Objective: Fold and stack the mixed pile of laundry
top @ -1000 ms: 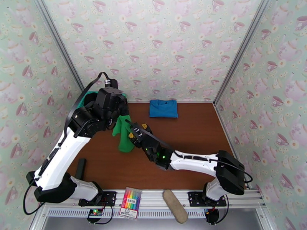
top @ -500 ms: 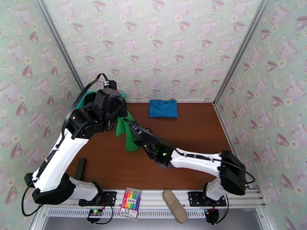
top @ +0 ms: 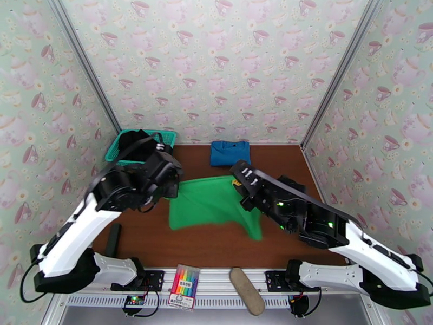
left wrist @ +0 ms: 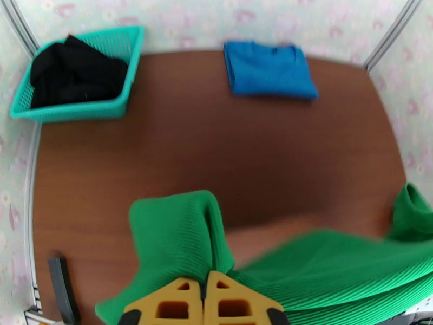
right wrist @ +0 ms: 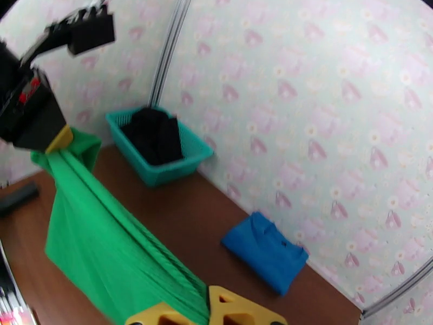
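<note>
The green garment [top: 214, 204] hangs spread out above the middle of the table, held at two upper corners. My left gripper [top: 173, 186] is shut on its left corner, and the yellow fingers [left wrist: 178, 299] pinch the bunched green cloth [left wrist: 178, 234]. My right gripper [top: 238, 183] is shut on the right corner, with green fabric [right wrist: 108, 250] running from its fingers [right wrist: 227, 307] to the left gripper [right wrist: 57, 141]. The blue garment [top: 230, 153] lies folded at the back of the table. The black garment [top: 132, 141] sits crumpled in the teal basket [top: 115, 154].
The teal mesh basket [left wrist: 76, 108] stands in the back left corner. A black bar [top: 113, 239] lies on the table at the front left. On the front rail rest a pack of coloured markers [top: 184, 288] and a beige oblong object [top: 247, 291]. Papered walls close three sides.
The right gripper has shut on the green garment and pulled it to the right. The garment went from hanging bunched under the left gripper to spread between both. The left arm moved forward.
</note>
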You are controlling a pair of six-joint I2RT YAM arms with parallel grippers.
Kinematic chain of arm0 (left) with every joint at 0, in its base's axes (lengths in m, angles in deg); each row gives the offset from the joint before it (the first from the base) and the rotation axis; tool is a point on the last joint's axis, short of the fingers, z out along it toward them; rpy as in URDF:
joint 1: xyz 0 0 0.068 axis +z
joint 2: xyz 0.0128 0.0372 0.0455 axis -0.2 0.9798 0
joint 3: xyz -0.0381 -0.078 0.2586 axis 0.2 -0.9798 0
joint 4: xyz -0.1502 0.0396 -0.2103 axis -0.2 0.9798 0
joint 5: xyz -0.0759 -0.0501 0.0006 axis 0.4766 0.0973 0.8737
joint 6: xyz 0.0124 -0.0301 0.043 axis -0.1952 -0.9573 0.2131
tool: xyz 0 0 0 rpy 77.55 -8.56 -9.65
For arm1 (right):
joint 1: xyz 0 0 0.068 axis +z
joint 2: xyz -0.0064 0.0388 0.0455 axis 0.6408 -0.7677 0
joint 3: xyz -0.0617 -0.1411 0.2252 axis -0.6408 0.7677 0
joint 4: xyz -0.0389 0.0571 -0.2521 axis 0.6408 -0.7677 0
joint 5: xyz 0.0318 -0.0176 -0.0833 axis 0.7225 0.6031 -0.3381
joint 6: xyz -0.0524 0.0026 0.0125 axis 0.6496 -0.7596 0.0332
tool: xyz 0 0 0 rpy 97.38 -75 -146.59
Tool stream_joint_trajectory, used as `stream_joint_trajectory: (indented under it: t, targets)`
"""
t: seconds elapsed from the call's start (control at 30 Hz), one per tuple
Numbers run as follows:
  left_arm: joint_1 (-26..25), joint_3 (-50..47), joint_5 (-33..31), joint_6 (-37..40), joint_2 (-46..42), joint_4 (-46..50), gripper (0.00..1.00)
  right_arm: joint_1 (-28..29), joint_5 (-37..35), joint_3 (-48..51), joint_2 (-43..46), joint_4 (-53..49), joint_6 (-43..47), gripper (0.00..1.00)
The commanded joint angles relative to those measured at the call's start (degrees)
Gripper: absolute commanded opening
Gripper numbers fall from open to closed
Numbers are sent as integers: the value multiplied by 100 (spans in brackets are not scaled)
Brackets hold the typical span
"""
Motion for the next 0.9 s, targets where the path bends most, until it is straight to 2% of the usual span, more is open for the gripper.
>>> stream_joint_trajectory:
  t: [0.0, 0.13, 0.27, 0.37, 0.47, 0.53, 0.67, 0.7, 0.77, 0.83, 0.87]
  targets:
    - [54, -320, -339, -130, 310, 1058, 0, -387, -179, 303, -304, -843, -58, 0]
    - [413, -746, -80, 271, 686, 277, 0, -1140, 59, 945, -877, -298, -26, 0]
    - [1149, -1369, 516, 869, 1332, -868, 0, -1983, 173, 1469, -1736, 798, -123, 0]
    - [1730, -1414, 832, 1256, 2239, -1695, 0, -2573, 99, 1534, -2740, 1723, -339, 0]
    - [2042, -677, 770, 1517, 3379, -1973, 0, -2899, -214, 1165, -3829, 2178, -371, 0]
    - [2168, 140, 883, 1709, 4164, -1931, 0, -3034, -380, 833, -4422, 2360, -298, 0]
    - [2267, 1788, 1034, 1925, 5499, -1564, 0, -3272, -589, 282, -5200, 2456, -240, 0]
    - [2271, 2165, 1108, 1980, 5767, -1502, 7, -3334, -674, 167, -5360, 2458, -214, 0]
    - [2264, 2693, 1229, 2012, 6107, -1410, 47, -3431, -807, 12, -5555, 2437, -187, 0]
    - [2245, 2939, 1171, 2004, 6206, -1362, 75, -3543, -941, -98, -5671, 2393, -206, 0]
    - [2237, 2935, 1102, 1995, 6143, -1353, 98, -3608, -1006, -142, -5698, 2359, -236, 0]
